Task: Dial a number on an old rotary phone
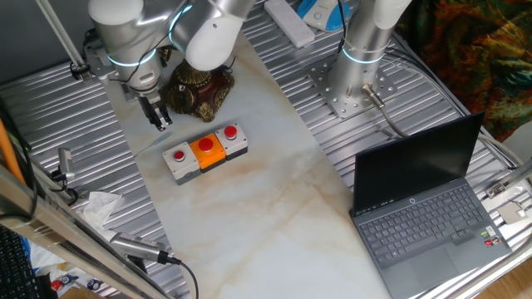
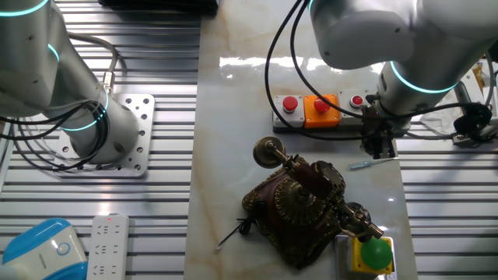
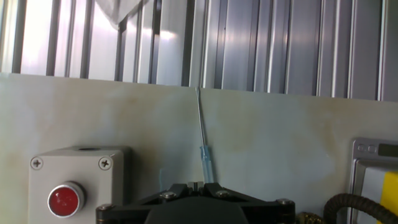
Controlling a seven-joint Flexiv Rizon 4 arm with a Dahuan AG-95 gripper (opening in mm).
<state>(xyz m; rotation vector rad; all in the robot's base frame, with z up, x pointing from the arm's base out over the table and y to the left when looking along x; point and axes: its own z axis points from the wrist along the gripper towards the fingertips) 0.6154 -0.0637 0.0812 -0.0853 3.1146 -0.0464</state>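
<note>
Black fingers point straight down at the marble top, and they look pressed close together with nothing pinched between them, though no view shows the tips clearly. The gripper hangs just above a thin blue-handled tool that lies flat on the marble; in the hand view the tool runs from the gripper body out to the marble's edge, its metal shaft pointing at the ribbed metal table. Just beside the gripper sits a grey button box with three red buttons, the middle one on an orange housing. On the gripper's other side stands the phone, dark brown with brass trim, its dial facing up and the handset across its cradle, near the box but apart from it. A yellow box with a green button touches the phone's far side. A laptop lies open well apart, at the table's corner.
</note>
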